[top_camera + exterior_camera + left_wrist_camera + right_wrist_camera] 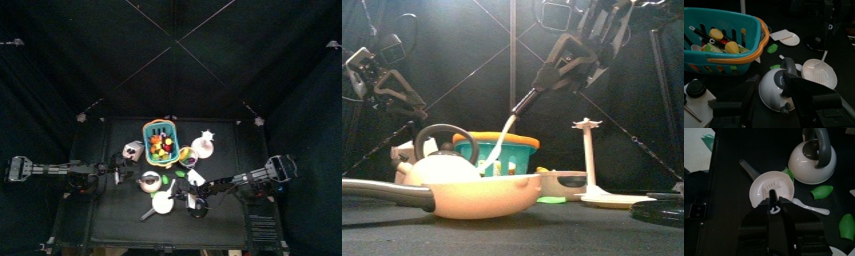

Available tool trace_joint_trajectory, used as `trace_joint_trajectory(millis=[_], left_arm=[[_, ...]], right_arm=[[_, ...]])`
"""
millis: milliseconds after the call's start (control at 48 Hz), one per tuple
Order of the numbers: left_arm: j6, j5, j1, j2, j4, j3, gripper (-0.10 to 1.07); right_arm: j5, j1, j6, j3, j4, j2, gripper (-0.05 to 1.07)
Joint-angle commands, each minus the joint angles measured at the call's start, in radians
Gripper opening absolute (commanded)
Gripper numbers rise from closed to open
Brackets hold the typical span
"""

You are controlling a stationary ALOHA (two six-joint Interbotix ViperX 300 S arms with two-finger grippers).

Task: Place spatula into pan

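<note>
The pan (pixel 496 198), small, round and cream inside, stands at the table's front with its grey handle (pixel 382 190) pointing left; it also shows in the wrist views (pixel 759 182) (pixel 821 75). A white spatula (pixel 504 138) hangs slanting down from my right gripper (pixel 523 100), which is shut on its handle. The spatula's slotted head (pixel 774 187) is over the pan's inside; whether it touches I cannot tell. My left gripper (pixel 396 95) hangs raised at the left, apart from the pan, with its jaws apart and nothing between them.
A white kettle (pixel 442 165) with a dark arched handle stands just behind the pan. Behind that is a teal basket (pixel 509 150) with an orange rim, full of toy food. A white upright stand (pixel 588 160) is at the right. Green pieces (pixel 823 191) lie near the kettle.
</note>
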Motion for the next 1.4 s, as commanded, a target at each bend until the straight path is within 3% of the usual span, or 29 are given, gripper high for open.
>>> trace_joint_trajectory(millis=[0,479,917,1375], left_arm=[[0.002,-0.005,0.002,0.002,0.002,-0.012,0.83],[0.002,-0.005,0.002,0.002,0.002,-0.012,0.83],[0.002,-0.005,0.002,0.002,0.002,-0.012,0.82],[0.002,-0.005,0.002,0.002,0.002,-0.012,0.83]], right_arm=[[-0.005,-0.006,0.002,-0.026,-0.003,-0.020,0.46],[-0.034,-0.017,0.012,-0.018,0.038,0.055,0.48],[-0.032,-0.011,0.006,0.017,0.087,0.048,0.80],[0.021,-0.018,-0.002,0.002,0.080,0.029,0.80]])
